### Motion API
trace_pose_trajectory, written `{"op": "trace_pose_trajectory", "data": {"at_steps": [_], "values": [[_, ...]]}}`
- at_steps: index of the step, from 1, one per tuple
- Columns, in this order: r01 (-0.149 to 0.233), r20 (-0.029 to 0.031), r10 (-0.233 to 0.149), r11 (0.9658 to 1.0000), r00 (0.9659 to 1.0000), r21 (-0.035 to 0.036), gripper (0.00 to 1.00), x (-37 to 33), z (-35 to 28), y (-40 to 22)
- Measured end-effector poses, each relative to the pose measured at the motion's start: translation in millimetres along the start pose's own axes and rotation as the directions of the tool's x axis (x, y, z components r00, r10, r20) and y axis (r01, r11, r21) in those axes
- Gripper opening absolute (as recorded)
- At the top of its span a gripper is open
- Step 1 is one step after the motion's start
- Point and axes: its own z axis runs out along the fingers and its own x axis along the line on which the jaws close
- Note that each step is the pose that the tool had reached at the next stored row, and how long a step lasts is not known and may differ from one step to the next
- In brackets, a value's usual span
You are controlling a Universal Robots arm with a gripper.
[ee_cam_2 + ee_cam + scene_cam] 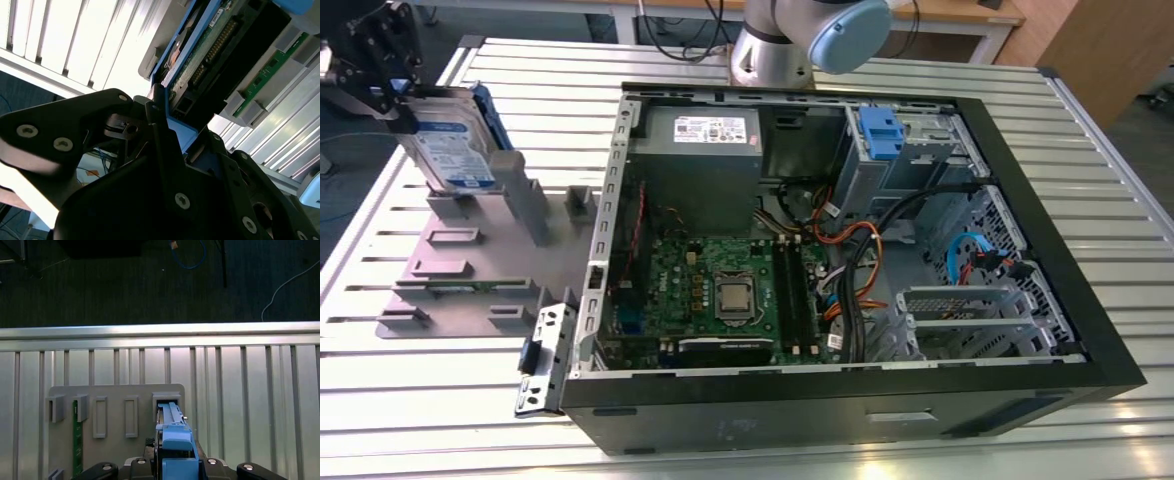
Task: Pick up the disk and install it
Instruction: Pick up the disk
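Closest up in the second wrist view is the black gripper (182,125), clenched on the disk (200,65) with a finger on either side, so you get the drive's green circuit-board side and a blue rail right in your face. From the exterior view, the disk hangs at the far corner on the exterior view's left, held by its top end. It stands on end with the long axis pretty much vertical, leaning a touch, labelled face toward the camera. Its bottom end is right at a slot of the grey holder plate (467,280) on the slatted metal table (427,400). Can't tell if it's seated in that slot or just above it. Another slot in that plate holds a green board (76,440), standing on edge. Well apart, the open computer case (827,425) has the power supply (700,160), motherboard (707,270), a tangle of cables (847,250) and a blue caddy (881,135) in the drive bay.
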Motion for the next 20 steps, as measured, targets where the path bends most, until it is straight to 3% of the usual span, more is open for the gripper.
{"op": "trace_pose_trajectory", "data": {"at_steps": [20], "values": [[0.0,0.0,0.0,1.0,1.0,0.0001,0.37,0.0,-7.6,0.3]]}}
